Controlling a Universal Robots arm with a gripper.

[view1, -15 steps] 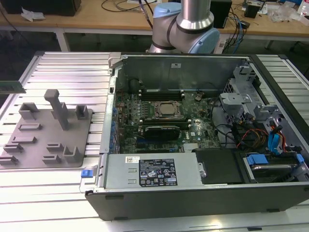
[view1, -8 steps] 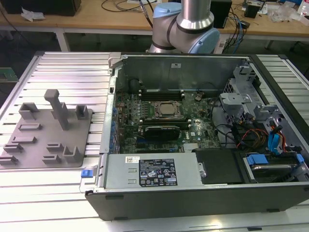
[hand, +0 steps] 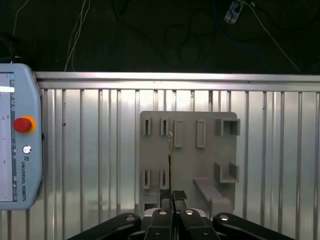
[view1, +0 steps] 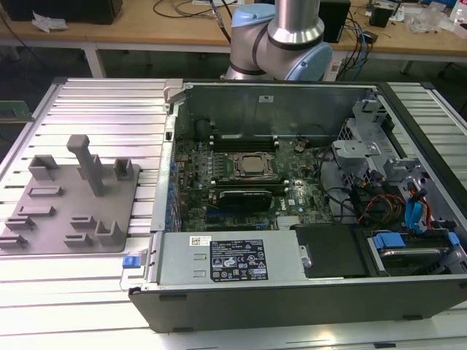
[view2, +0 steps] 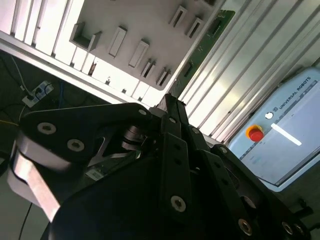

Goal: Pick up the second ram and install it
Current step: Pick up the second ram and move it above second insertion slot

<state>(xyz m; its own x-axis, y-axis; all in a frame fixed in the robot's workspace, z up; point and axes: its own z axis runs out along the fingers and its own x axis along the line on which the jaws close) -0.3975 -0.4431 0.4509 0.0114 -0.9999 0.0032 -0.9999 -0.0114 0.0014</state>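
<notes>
Ribbed aluminium bench. Open PC case sits centre-right in the exterior view, grey holder tray at lower left. The arm runs up out of the top of that frame.

In the first wrist view the gripper sits at bottom centre, looking down on the tray. Fingers are pinched to a sliver and clamped on the second ram. So the stick is in the fingers, not in a tray slot and not in the board.

Orientation:
- **First wrist view:** the ram is edge-on, a thin line from the fingertips straight up the frame. Its long axis is parallel to the tray's paired slots.
- **Second wrist view:** the green flat face shows as a strip running from frame centre to upper right.
- **Height:** the ram falls on opposite sides of the slot pairs in the two wrist views, so I judge it well clear of the tray.
- **Grip point:** can't tell whether it's held mid-length or near an end.

Key relation: the motherboard lies inside the case, on the exterior view's right of the tray. The ram is over the tray, well apart from the motherboard.

Teach pendant is at the left edge of the first wrist view.
</notes>
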